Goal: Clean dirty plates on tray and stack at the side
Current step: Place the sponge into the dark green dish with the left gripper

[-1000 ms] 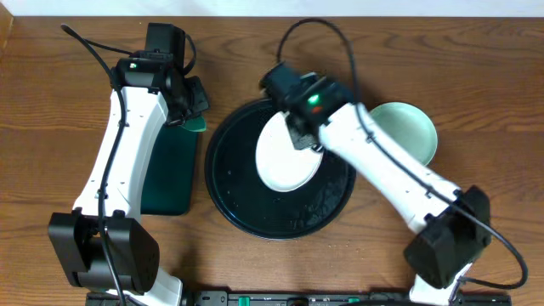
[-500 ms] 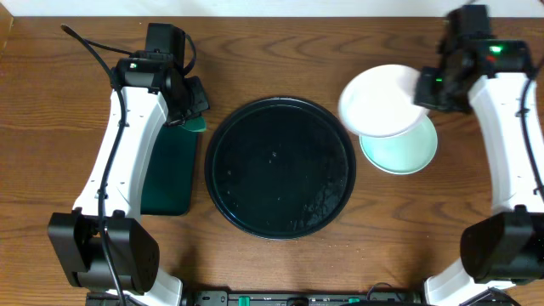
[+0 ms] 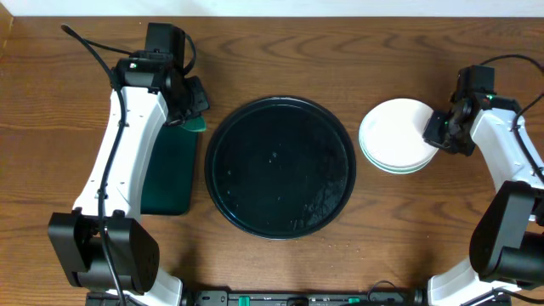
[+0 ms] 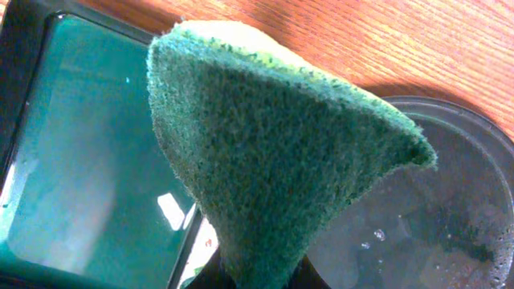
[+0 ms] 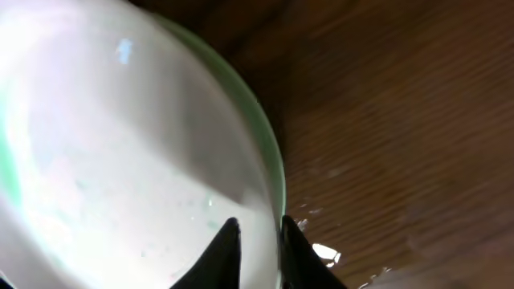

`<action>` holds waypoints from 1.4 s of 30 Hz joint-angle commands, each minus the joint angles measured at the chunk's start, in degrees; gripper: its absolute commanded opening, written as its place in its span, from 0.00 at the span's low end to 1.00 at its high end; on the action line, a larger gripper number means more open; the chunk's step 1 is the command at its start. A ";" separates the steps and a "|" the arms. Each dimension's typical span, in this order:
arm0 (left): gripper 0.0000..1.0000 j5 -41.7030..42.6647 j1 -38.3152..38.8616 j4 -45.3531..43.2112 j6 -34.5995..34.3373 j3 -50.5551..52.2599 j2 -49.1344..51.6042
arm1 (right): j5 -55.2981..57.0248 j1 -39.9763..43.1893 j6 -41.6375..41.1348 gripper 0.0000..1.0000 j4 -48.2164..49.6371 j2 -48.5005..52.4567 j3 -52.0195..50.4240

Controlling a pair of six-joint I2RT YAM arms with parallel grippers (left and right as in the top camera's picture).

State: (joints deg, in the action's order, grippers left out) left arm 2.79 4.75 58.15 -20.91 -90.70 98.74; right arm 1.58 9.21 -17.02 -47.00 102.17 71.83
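Note:
The black round tray (image 3: pixel 280 170) lies mid-table with no plate on it. The plates (image 3: pixel 393 134) are stacked on the table to its right, a white one on top with a pale mint rim showing beneath. My right gripper (image 3: pixel 435 132) is at the stack's right edge. In the right wrist view its fingers (image 5: pixel 257 234) are just opening at the rim of the top plate (image 5: pixel 120 152). My left gripper (image 3: pixel 194 117) is shut on a green sponge (image 4: pixel 273 144) and holds it above the gap between the two trays.
A dark green rectangular tray (image 3: pixel 170 174) lies left of the black tray and shows in the left wrist view (image 4: pixel 80 160). Water droplets sit on the black tray (image 4: pixel 418 209). Bare wood table surrounds everything.
My right arm carried the white plate from the black tray to the right and brought it down onto the mint plate at the side. The left arm has not moved.

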 commanded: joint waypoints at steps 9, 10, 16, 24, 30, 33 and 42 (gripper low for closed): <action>0.07 -3.96 -0.11 4.96 6.38 -0.50 0.02 | -3.17 -2.08 2.95 0.57 -18.32 -0.81 20.06; 0.07 -5.01 -0.13 5.46 6.99 -0.50 0.02 | -3.32 -2.32 3.48 0.58 -19.19 -0.81 21.77; 0.07 -9.70 -2.21 7.04 17.35 1.31 0.11 | -4.85 -7.91 6.01 0.59 -20.06 -0.81 25.81; 0.07 -9.66 -7.21 0.92 20.46 10.32 0.26 | -4.61 -13.40 6.40 0.60 -18.10 -0.81 25.81; 0.27 -9.27 -10.32 -8.87 20.55 17.62 0.28 | -4.46 -14.47 6.43 0.60 -18.12 -0.81 25.81; 0.46 -9.27 -10.32 -10.08 21.33 18.78 0.28 | -4.46 -14.62 6.40 0.60 -18.27 -0.81 25.81; 0.64 -9.25 -9.51 -8.48 16.17 15.17 -2.43 | -5.11 -14.69 7.50 0.63 -17.68 -0.81 25.81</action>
State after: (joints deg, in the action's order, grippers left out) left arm -6.02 -5.43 48.97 -1.02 -72.34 98.89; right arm -3.05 -5.13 -10.81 -65.19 101.93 96.82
